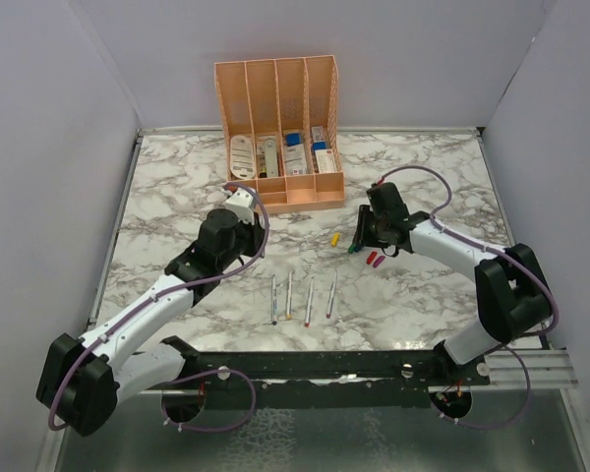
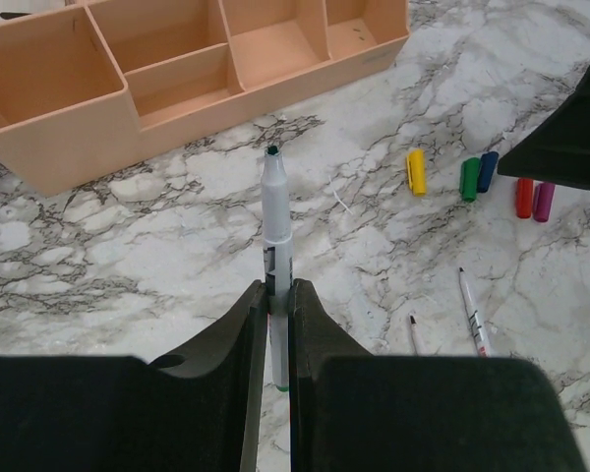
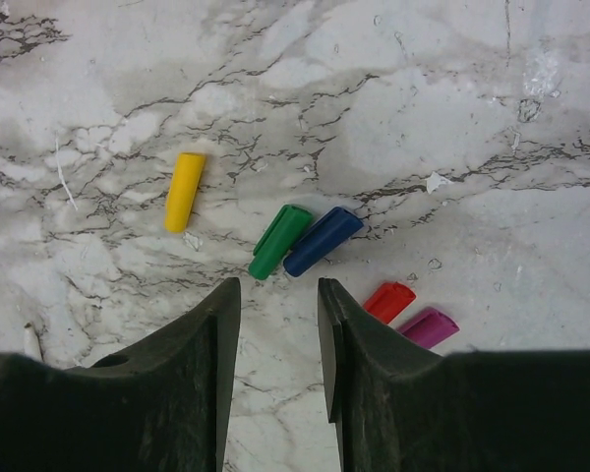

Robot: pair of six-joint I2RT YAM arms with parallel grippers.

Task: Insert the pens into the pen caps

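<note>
On the counter [image 1: 177,177], peach organiser [image 1: 275,88] sits at the back. The left end effector [image 2: 278,295] is clamped on the green-tipped pen [image 2: 277,206], tip pointing forward. The right end effector [image 3: 278,295] has its jaws apart and empty, hovering just short of the green cap [image 3: 280,241], which touches the blue cap [image 3: 323,241]. The four other pens [image 1: 300,298] lie near the front. Step in hand looks like fetching the green cap. Next: straddle it alone, don't nudge blue, then line it up with the pen tip.

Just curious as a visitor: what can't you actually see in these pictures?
- Left wrist view: held pen, lower end hidden between the left jaws.
- Right wrist view: red cap and magenta cap partly behind the right jaws.
- Top view: lying pens, tip colours too small.
</note>
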